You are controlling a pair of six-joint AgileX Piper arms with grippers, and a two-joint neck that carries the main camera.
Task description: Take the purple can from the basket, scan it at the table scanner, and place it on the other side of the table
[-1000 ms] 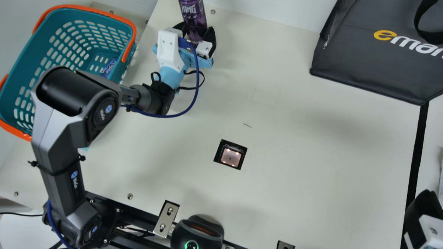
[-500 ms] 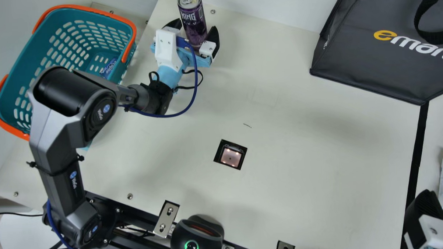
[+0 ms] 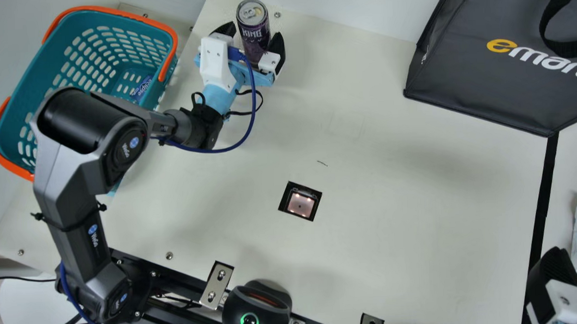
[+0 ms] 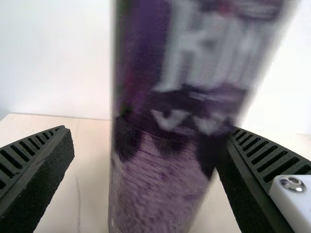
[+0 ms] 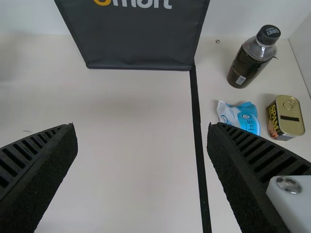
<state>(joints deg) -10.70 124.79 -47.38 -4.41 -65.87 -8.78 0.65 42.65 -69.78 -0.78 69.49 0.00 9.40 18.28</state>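
The purple can point(image 3: 255, 36) is near the table's back edge, right of the basket point(image 3: 113, 15), its silver top facing up. My left gripper point(image 3: 252, 33) has its fingers apart around it. In the left wrist view the can point(image 4: 160, 170) looks tilted and blurred between the spread fingers of the left gripper point(image 4: 148, 131); a gap shows on one side, while contact on the other cannot be told. The table scanner point(image 3: 300, 203) is lit. At the lower right is my right gripper point(image 3: 556, 282); in its wrist view the right gripper point(image 5: 141, 127) stands open over bare table.
A blue packet point(image 3: 142, 88) lies in the basket. A dark bag point(image 3: 487, 78) stands at the back right. Past the black tape line point(image 5: 198, 141) are a white-blue packet point(image 5: 240, 116), a dark bottle point(image 5: 250, 58) and a tin point(image 5: 285, 118).
My left gripper's fingers have opened wider around the can. The can's top has come down and nearer, and the left arm has shifted slightly left. The right gripper has kept still.
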